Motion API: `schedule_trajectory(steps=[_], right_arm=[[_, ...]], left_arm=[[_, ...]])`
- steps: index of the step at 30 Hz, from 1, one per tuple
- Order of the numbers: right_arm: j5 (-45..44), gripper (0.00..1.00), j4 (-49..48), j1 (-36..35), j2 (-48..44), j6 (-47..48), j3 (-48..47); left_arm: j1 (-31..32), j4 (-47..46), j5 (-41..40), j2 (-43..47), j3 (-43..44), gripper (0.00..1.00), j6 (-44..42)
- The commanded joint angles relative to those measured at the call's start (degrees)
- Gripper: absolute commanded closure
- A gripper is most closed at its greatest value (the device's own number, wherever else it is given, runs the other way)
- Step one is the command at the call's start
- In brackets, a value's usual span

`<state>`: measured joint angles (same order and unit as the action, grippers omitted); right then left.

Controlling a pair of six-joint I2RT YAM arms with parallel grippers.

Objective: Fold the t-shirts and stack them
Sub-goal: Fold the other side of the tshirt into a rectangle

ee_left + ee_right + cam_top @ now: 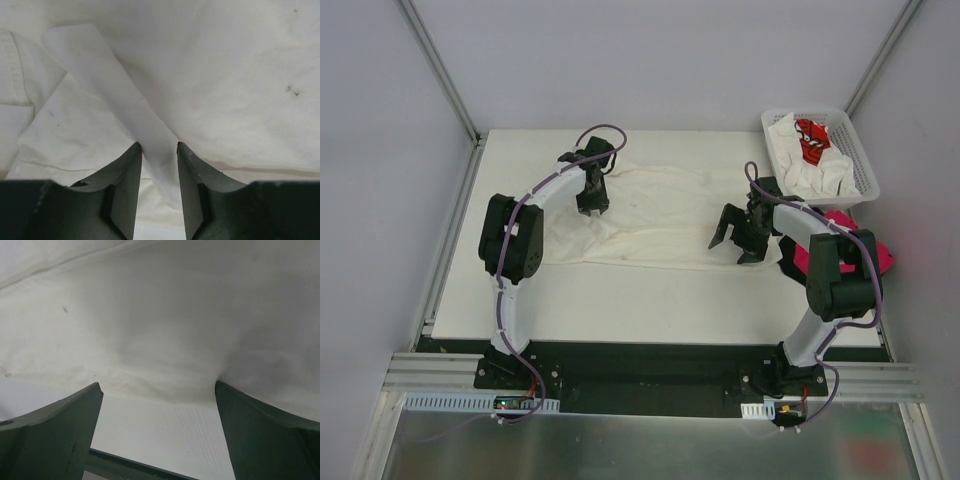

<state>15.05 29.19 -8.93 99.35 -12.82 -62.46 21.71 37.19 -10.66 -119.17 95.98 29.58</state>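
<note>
Seemingly early: cream shirt (660, 215) spread flat on the worktop (620, 300), unfolded; pink shirt (882, 255) at the right edge; more shirts (810, 165) waiting in the basket (861, 160). Left jaws pinching a raised fold of the cream shirt; right jaws spread wide over its edge, gripping nothing.

spread t-shirt (660, 220) on table (620, 300) centre | basket (860, 155) at far-right corner

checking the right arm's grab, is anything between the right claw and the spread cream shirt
Nothing visible does. The right claw is open just over the cream shirt's near edge, with only bare cloth right ahead of it.
</note>
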Motion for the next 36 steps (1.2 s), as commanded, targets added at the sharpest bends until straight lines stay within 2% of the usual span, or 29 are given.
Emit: schedule_trajectory(steps=[1, 7, 20, 27, 36], right_arm=[[0.77, 0.04, 0.25, -0.21, -1.35, -0.45, -0.56], [0.68, 0.04, 0.25, -0.21, -1.61, -0.8, -0.74], [0.77, 0.04, 0.6, -0.3, -1.09, -0.8, -1.09], [0.95, 0.04, 0.78, -0.3, -1.09, -0.72, -1.26], [0.95, 0.03, 0.6, -0.3, -1.18, -0.63, -0.91]], left_arm=[[0.08, 0.78, -0.86, -0.36, 1.05, 0.71, -0.23], [0.08, 0.78, -2.96, 0.43, 0.17, 0.87, -0.32], [-0.01, 0.6, -7.45, -1.06, 2.98, 0.86, 0.74], [0.08, 0.52, -6.83, -2.64, 7.02, 0.85, 0.48], [-0.01, 0.69, -5.26, -3.26, 8.17, 0.84, -0.14]])
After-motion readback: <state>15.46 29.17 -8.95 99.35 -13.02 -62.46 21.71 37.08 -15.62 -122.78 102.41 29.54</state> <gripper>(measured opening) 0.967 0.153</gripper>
